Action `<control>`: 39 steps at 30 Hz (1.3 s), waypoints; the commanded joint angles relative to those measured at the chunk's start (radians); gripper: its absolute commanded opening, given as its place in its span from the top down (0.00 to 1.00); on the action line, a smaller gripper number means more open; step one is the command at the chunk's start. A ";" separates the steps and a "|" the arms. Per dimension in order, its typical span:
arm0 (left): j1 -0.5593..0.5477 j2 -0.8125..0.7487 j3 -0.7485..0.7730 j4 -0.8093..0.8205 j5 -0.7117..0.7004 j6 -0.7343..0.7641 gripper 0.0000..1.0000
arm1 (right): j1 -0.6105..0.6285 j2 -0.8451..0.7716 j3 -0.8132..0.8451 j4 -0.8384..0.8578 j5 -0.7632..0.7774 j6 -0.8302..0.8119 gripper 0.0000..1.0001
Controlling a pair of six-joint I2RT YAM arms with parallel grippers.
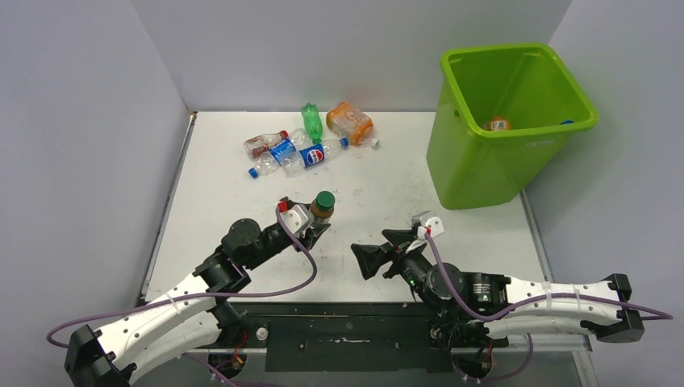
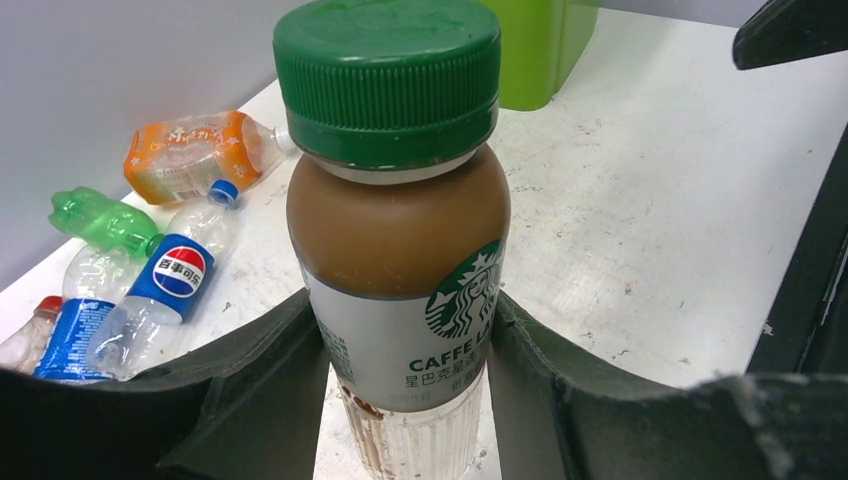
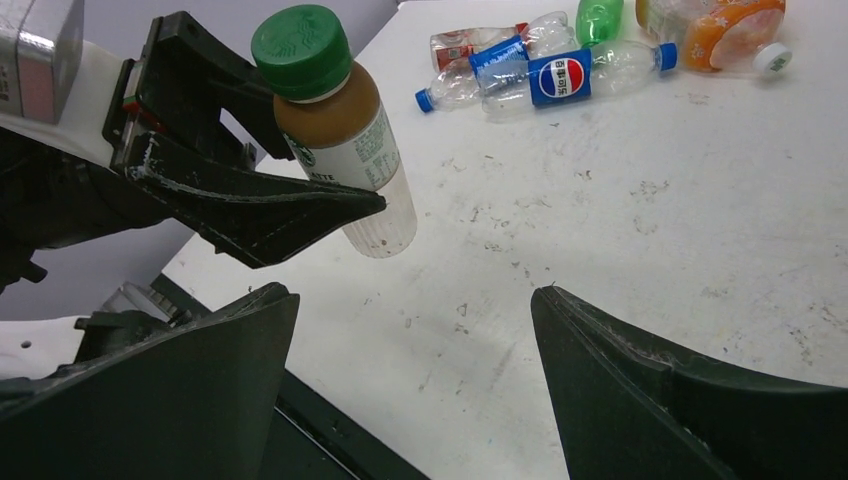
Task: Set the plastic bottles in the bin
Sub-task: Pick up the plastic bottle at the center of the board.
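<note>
Left tool (image 1: 316, 219) is clamped on a coffee bottle (image 2: 400, 230) held well above the middle of the bench. Right tool (image 3: 415, 340), jaws apart and empty, faces open bench. Bottles (image 1: 310, 153) cluster at the far edge, and the bin (image 1: 476, 161) stands at the far-right corner.

Left gripper (image 1: 316, 222): clamped on green-capped brown bottle (image 1: 323, 205).
Right gripper (image 1: 377, 251): jaws wide apart, empty.
Bin (image 1: 476, 165): far right, orange-labelled bottle (image 1: 498, 123) inside.
Loose bottles (image 1: 310, 143): clustered at far edge.

White table (image 1: 363, 205), bin (image 1: 472, 165), maybe six bottles (image 1: 311, 153)
</note>
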 commanded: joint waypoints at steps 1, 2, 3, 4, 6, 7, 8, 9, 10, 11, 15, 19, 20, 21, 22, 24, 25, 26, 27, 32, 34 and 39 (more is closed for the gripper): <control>-0.005 -0.017 0.036 0.069 0.037 0.000 1.00 | 0.009 0.011 0.049 0.067 -0.001 -0.078 0.10; -0.005 -0.018 0.035 0.070 0.041 -0.002 1.00 | 0.008 0.016 0.059 0.085 -0.007 -0.102 0.10; -0.005 -0.018 0.034 0.072 0.045 -0.006 1.00 | 0.009 0.025 0.074 0.099 -0.016 -0.121 0.10; -0.006 -0.019 0.033 0.074 0.046 -0.008 1.00 | 0.009 0.037 0.092 0.105 -0.024 -0.142 0.10; -0.008 -0.017 0.031 0.073 0.046 -0.012 1.00 | 0.010 0.069 0.132 0.113 -0.029 -0.178 0.10; -0.010 -0.017 0.030 0.073 0.045 -0.009 1.00 | 0.010 0.085 0.149 0.119 -0.026 -0.195 0.10; -0.014 -0.015 0.030 0.073 0.043 -0.006 1.00 | 0.009 0.100 0.165 0.133 -0.024 -0.216 0.10; -0.019 -0.015 0.030 0.070 0.039 -0.004 1.00 | 0.010 0.122 0.179 0.143 -0.023 -0.234 0.10; -0.022 -0.016 0.030 0.067 0.035 -0.003 1.00 | 0.010 0.136 0.197 0.155 -0.020 -0.253 0.10; -0.029 -0.017 0.030 0.066 0.035 -0.003 1.00 | 0.009 0.151 0.215 0.169 -0.015 -0.266 0.10; -0.047 -0.021 0.029 0.064 0.035 0.003 1.00 | -0.006 0.236 0.302 0.156 0.018 -0.283 0.09; -0.060 -0.025 0.030 0.060 0.040 0.002 1.00 | -0.069 0.343 0.417 0.045 -0.008 -0.225 0.00; -0.062 -0.030 0.032 0.060 0.040 0.002 1.00 | -0.109 0.361 0.435 0.028 -0.054 -0.199 0.04; -0.063 -0.033 0.031 0.060 0.039 0.001 1.00 | -0.140 0.378 0.447 0.002 -0.094 -0.160 0.07; -0.065 -0.039 0.030 0.060 0.039 0.001 1.00 | -0.170 0.386 0.452 -0.009 -0.130 -0.140 0.11; -0.067 -0.051 0.028 0.060 0.033 0.002 1.00 | -0.201 0.397 0.453 -0.013 -0.163 -0.113 0.16; -0.067 -0.057 0.027 0.060 0.030 0.003 1.00 | -0.207 0.403 0.454 -0.012 -0.177 -0.107 0.18; -0.068 -0.062 0.026 0.060 0.027 0.005 1.00 | -0.210 0.409 0.454 -0.006 -0.187 -0.106 0.18; -0.068 -0.066 0.025 0.060 0.025 0.006 1.00 | -0.210 0.412 0.449 0.004 -0.199 -0.104 0.18; -0.072 -0.070 0.027 0.061 0.034 0.000 1.00 | -0.214 0.453 0.459 0.015 -0.215 -0.102 0.18; -0.074 -0.073 0.028 0.061 0.034 -0.004 1.00 | -0.218 0.468 0.463 0.015 -0.231 -0.096 0.21; -0.075 -0.080 0.028 0.061 0.027 -0.005 1.00 | -0.218 0.473 0.441 0.051 -0.251 -0.082 0.12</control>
